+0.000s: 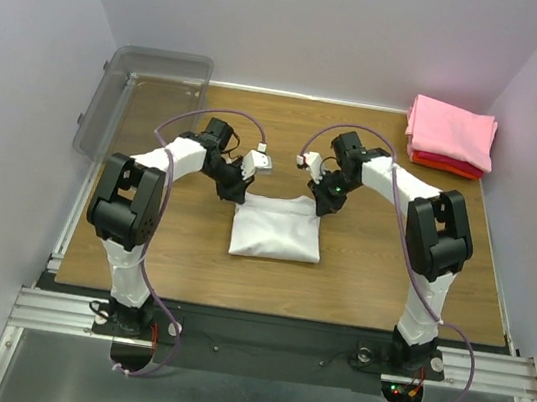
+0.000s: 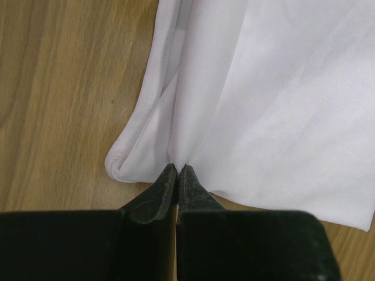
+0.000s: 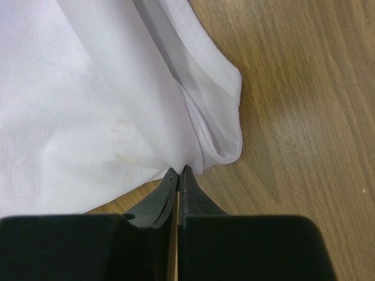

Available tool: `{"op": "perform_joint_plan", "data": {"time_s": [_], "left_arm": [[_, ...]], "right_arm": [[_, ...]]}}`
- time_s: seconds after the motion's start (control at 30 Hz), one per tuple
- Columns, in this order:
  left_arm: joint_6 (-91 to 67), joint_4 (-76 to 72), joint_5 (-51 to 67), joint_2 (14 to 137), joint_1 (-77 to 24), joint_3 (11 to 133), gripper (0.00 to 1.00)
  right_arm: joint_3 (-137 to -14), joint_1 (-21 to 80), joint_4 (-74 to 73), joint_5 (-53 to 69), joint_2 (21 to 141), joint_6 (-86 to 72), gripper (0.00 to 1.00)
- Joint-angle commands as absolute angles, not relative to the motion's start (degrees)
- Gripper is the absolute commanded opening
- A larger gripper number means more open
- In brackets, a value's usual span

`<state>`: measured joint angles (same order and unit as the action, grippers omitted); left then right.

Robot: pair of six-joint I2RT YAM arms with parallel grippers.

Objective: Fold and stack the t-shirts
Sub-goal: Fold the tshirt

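Left gripper (image 2: pixel 177 171) and right gripper (image 3: pixel 177 172) clenched on white t-shirt (image 1: pixel 276 231) far corners; cloth runs nearward, pink t-shirt (image 1: pixel 451 130) far right

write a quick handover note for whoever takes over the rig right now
Left gripper: shut on the white t-shirt, far left corner.
Right gripper: shut on its far right corner.
The white t-shirt lies partly folded in the middle of the table. The pink t-shirt is folded on the red t-shirt, far right corner.
Done: pink and red stacked.
Left: finish the white fold, add it to the stack.
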<state>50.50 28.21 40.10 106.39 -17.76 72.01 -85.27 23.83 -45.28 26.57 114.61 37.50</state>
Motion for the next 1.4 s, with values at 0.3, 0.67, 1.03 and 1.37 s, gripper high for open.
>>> {"op": "perform_joint_plan", "data": {"time_s": [0.3, 0.67, 1.03, 1.37], "left_arm": [[47.47, 29.18, 43.33, 95.53, -17.49, 72.76, 0.00], [46.85, 28.21, 39.91, 111.00, -15.56, 83.40, 0.08], [40.27, 25.14, 37.18, 110.05, -12.84, 90.61, 0.45], [26.99, 15.47, 45.42, 96.07, -11.43, 77.36, 0.40]], "right_arm": [[-82.96, 23.73, -42.80, 28.31, 103.53, 33.14, 0.01], [-89.82, 22.68, -41.93, 25.93, 116.35, 35.42, 0.01], [-95.36, 18.11, -40.08, 21.98, 113.74, 30.06, 0.49], [-92.91, 17.05, -39.90, 33.63, 106.26, 16.54, 0.41]]}}
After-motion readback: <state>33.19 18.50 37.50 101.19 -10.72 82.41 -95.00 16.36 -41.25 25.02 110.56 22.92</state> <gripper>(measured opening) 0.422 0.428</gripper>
